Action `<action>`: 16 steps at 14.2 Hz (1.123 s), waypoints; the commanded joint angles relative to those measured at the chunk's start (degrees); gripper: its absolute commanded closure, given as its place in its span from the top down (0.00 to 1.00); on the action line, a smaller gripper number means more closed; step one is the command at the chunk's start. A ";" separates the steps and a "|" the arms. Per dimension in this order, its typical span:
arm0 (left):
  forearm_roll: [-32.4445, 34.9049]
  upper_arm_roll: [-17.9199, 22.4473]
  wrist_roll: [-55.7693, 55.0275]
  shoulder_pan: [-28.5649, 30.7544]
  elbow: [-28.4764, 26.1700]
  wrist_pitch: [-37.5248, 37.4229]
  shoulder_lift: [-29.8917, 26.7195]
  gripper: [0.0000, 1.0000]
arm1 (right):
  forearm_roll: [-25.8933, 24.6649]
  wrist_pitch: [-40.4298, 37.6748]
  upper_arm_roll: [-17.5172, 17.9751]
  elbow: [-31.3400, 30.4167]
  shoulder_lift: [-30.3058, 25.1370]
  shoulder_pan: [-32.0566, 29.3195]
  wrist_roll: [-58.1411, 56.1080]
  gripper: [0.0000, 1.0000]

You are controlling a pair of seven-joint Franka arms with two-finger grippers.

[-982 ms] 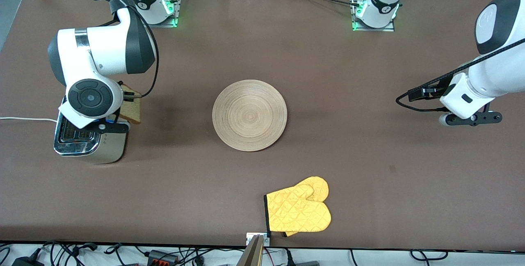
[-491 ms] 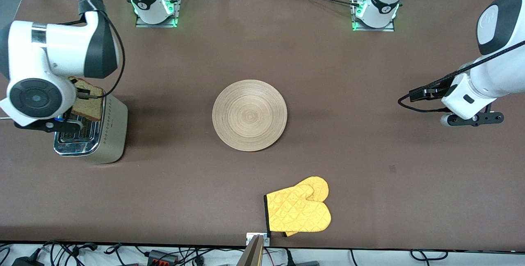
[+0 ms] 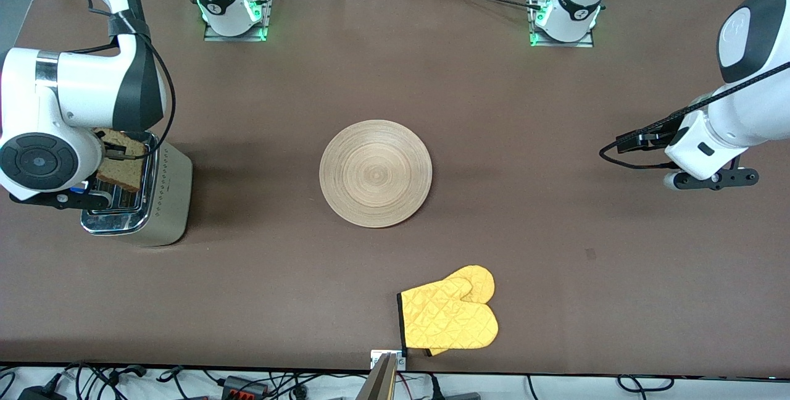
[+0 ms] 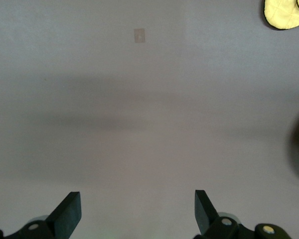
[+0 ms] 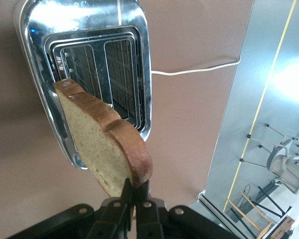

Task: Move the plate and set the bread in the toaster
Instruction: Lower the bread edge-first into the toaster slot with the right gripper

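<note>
The light-wood plate (image 3: 375, 173) lies at the table's middle. The chrome-topped toaster (image 3: 162, 199) stands at the right arm's end of the table, with both slots showing in the right wrist view (image 5: 97, 64). My right gripper (image 3: 117, 154) is shut on the brown bread slice (image 3: 121, 169) and holds it on edge just over the toaster's slots. In the right wrist view the slice (image 5: 97, 144) is pinched by its crust between the fingers (image 5: 137, 191). My left gripper (image 4: 137, 211) is open and empty over bare table at the left arm's end, and waits.
A yellow oven mitt (image 3: 449, 316) lies near the table's front edge, nearer the camera than the plate. The toaster's white cord (image 5: 194, 69) runs off toward the table's end.
My right gripper has carried the bread from beside the toaster to over its slots and raised it slightly. The left arm has barely moved.
</note>
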 commanded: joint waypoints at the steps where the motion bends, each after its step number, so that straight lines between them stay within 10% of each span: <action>1: 1.34 -0.25 0.04 0.60 -1.70 0.68 -1.38 1.00 | -2.15 1.85 -0.12 -1.17 -0.55 -0.57 -0.35 0.00; 16: 0.81 -0.25 1.35 2.00 -1.53 0.59 -0.68 1.00 | -2.77 4.67 -0.03 -3.37 0.41 -0.75 -0.88 0.00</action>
